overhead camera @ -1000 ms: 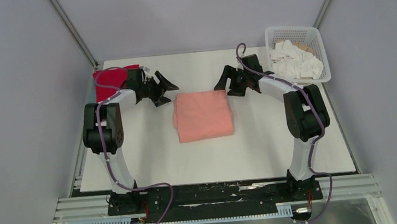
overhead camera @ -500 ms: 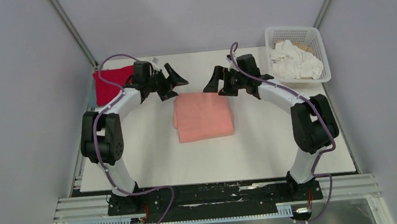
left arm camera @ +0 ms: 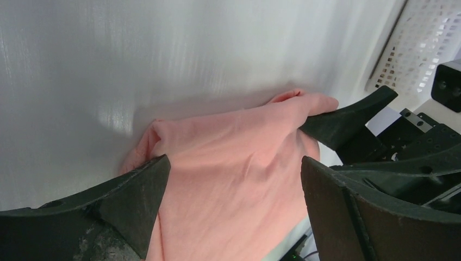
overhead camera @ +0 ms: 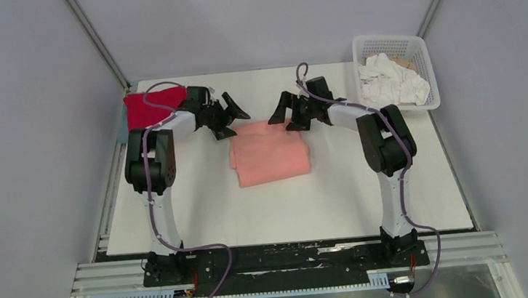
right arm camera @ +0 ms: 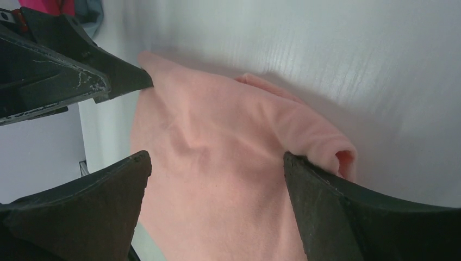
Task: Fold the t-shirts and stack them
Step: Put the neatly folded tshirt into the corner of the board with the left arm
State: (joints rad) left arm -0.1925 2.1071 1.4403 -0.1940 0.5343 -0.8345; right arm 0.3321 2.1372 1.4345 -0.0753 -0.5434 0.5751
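The salmon-pink t-shirt lies folded in a rectangle mid-table. My left gripper is open over its far left corner. In the left wrist view the cloth fills the gap between the open fingers of that gripper. My right gripper is open over the far right corner. In the right wrist view the cloth lies between the fingers of that gripper. The red t-shirt lies folded at the far left. A grey-blue sliver shows beside red cloth.
A white lattice basket holding white cloths stands at the far right corner; its wall shows in the left wrist view. Each gripper's finger shows in the other's wrist view, close together. Grey walls bound the table at the back and sides.
Both grippers have moved inward toward each other and down to the far edge of the salmon-pink t-shirt. That shirt has shifted slightly; the red one has not moved.
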